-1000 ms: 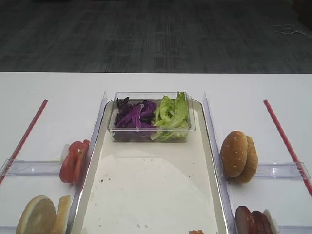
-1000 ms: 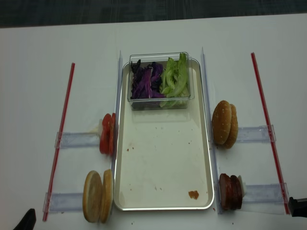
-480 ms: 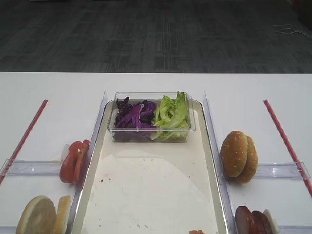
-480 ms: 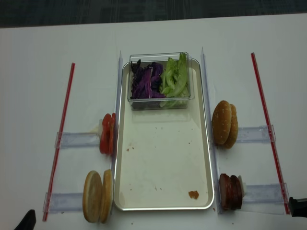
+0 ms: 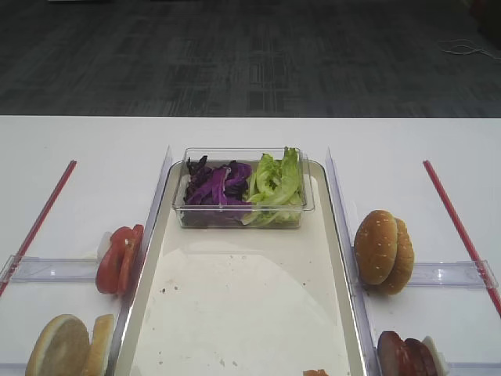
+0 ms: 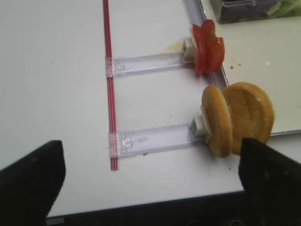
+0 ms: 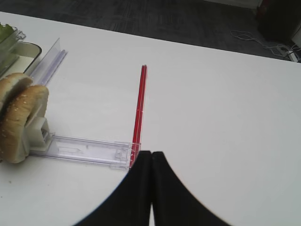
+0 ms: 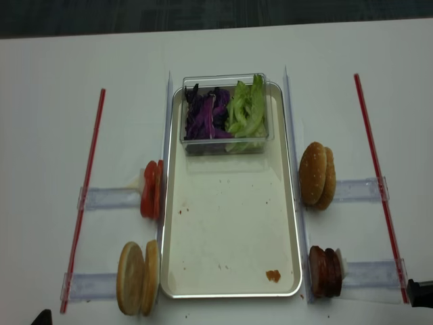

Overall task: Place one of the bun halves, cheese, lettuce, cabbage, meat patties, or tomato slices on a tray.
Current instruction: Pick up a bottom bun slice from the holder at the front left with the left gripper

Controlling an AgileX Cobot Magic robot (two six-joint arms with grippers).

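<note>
Bun halves (image 6: 237, 123) stand on edge just ahead of the left gripper (image 6: 150, 165), whose dark fingers (image 6: 30, 176) are spread wide with nothing between them, tomato slices (image 6: 207, 46) farther ahead. Beyond both, to its right, lies the tray (image 8: 230, 230). Off at the far side, the right gripper (image 7: 151, 162) has its tips slightly apart, empty, a red strip (image 7: 138, 110) straight ahead.

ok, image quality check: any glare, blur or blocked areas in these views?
Exterior high: sharp, with a broad pale reflection on the tray. Realsense overhead: softer, evenly lit, the tray without that sheen. Left wrist: open left gripper fingers fill both lower corners as dark, blurred shapes; bun halves sharp. Right wrist: slightly open right gripper blocks the bottom centre.
</note>
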